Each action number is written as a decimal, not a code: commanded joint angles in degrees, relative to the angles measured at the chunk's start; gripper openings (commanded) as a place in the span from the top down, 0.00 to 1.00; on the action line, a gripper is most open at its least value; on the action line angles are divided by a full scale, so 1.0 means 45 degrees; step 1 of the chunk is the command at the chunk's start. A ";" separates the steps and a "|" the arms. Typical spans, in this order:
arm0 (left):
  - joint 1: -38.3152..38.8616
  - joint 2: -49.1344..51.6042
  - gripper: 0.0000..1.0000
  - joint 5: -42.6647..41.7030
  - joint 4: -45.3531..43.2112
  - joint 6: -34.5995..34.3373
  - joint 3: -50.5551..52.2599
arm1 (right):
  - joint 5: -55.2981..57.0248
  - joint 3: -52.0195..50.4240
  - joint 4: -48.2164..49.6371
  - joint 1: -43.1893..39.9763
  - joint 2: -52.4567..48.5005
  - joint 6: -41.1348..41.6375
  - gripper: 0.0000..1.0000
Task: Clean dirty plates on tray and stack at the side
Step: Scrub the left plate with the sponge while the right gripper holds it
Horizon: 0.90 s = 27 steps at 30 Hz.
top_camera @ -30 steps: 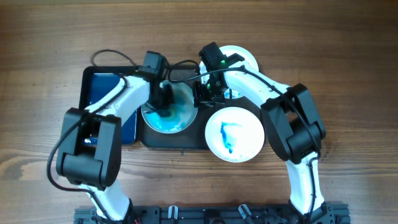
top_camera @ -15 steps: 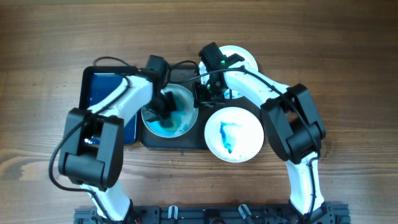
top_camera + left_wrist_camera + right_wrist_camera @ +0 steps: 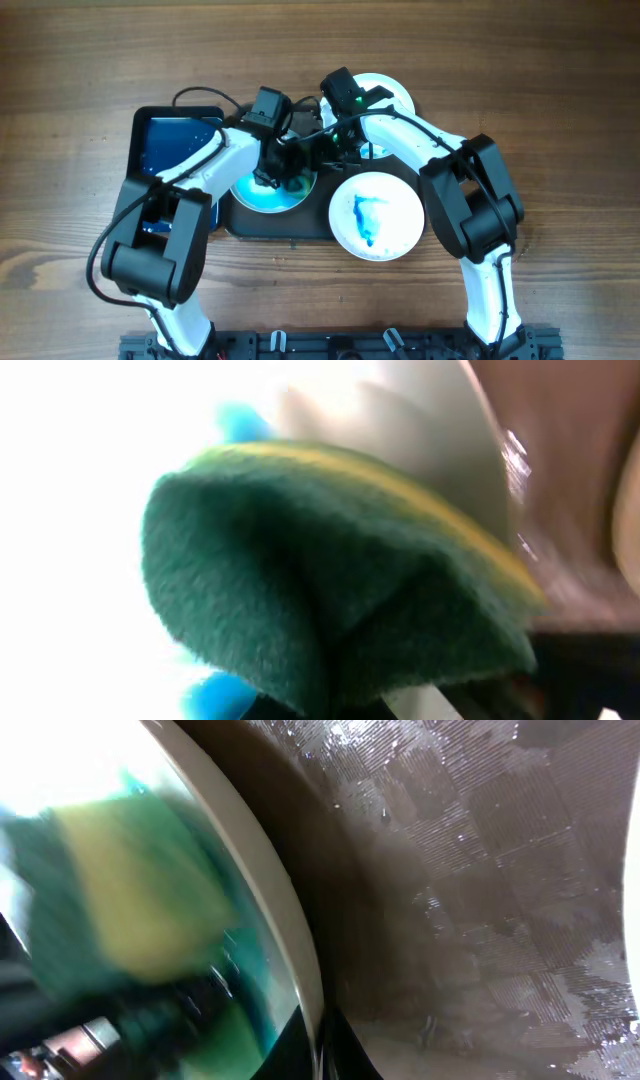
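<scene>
Now your left pincer (image 3: 270,178) squeezes the sponge (image 3: 330,580) onto a smeared plate (image 3: 248,196).
Stiff, slick, breakable: hold its rim (image 3: 288,915) at your right pincer (image 3: 326,155), grip unclear.

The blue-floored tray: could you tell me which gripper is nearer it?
Left. The left gripper is over the smeared plate beside the blue-floored tray; the right gripper is at that plate's far edge.

Over tray (image 3: 300,225): left arm (image 3: 215,160), right arm (image 3: 410,135) crowd it.
Tray's left: blue tray (image 3: 165,150) just beside.
Tray's right: smeared plate (image 3: 377,215).
Tray's front: bare desk (image 3: 270,285).
</scene>
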<state>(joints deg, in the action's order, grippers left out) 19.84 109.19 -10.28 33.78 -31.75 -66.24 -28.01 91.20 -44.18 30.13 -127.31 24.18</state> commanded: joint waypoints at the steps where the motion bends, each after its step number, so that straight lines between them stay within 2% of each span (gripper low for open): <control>1: -0.0685 0.0272 0.96 0.5391 0.0510 -0.0471 0.0117 | -0.0335 -0.0107 -0.0058 0.0121 -0.0180 -0.0015 0.96; 4: -0.0831 0.0272 0.96 0.6547 0.1481 -0.1195 0.0117 | -0.0296 -0.0107 -0.0034 0.0121 -0.0180 -0.0015 0.96; 6: -0.0850 0.0272 0.96 0.6329 0.2181 -0.1200 0.0117 | -0.0301 -0.0107 -0.0005 0.0121 -0.0180 -0.0010 0.96; 8: -0.0850 0.0272 0.96 0.5353 0.2841 -0.1064 0.0117 | -0.0301 -0.0107 0.0010 0.0121 -0.0180 -0.0005 0.96; 11: -0.0850 0.0272 0.96 0.2006 0.3415 0.0500 0.0117 | -0.0301 -0.0107 0.0010 0.0121 -0.0180 -0.0005 0.96; 15: -0.0855 0.0267 0.96 -0.3895 0.2890 0.4517 0.0112 | -0.0306 -0.0107 0.0010 0.0121 -0.0180 -0.0005 0.96; 16: -0.0855 0.0267 0.96 -0.4313 0.2705 0.4809 0.0112 | -0.0306 -0.0107 0.0010 0.0121 -0.0180 -0.0005 0.96; 23: -0.0889 0.0267 0.96 -0.4260 -0.0374 0.4741 0.0112 | -0.0306 -0.0107 0.0005 0.0121 -0.0180 -0.0005 0.96; 25: -0.0889 0.0267 0.96 -0.2555 -0.0908 0.3366 0.0112 | -0.0301 -0.0107 0.0005 0.0121 -0.0180 -0.0015 0.96; 27: -0.0894 0.0267 0.96 0.0554 -0.0899 0.1744 0.0112 | -0.0301 -0.0107 0.0005 0.0121 -0.0180 -0.0034 0.96</control>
<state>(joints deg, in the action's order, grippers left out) 15.75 109.69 -23.79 30.24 -14.59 -66.11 -28.05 91.20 -44.40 30.50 -127.31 24.16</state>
